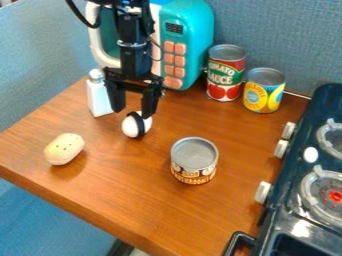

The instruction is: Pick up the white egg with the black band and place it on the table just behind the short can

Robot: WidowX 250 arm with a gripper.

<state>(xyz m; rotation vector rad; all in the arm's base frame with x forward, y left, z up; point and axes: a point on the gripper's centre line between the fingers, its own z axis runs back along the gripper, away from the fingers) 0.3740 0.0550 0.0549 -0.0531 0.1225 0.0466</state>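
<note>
Brown wood makes up the tabletop point(140, 200), with a blue wall point(280, 35) rising behind it across the top of the frame. Left of centre in the upper half, a white rounded thing point(130, 127) with a black band round it sits on the wood. Just over it hangs the black gripper point(132, 114), its two fingers spread with a gap between them, the one on the image's right close above the band; whether it touches cannot be told.

Nearest on the image's left stands a white bottle point(100, 98) with a grey cap, upright and close beside the other finger, so it crowds that side. Farther toward the left edge of the frame lies a beige, dark-dotted oval thing point(64, 149). Below and to the right of the gripper, near the centre, a short can point(194, 162) stands upright, wood running between it and the white rounded thing.

Behind the arm, a teal toy microwave point(195, 25) bounds the upper middle. Right of it stand a red-and-green can point(225, 77) and a yellow-and-blue can point(263, 96), near each other. A dark toy stove point(290, 205) with white knobs closes off the right side, while the tabletop's front edge slants from the left of the frame down toward the bottom middle.
</note>
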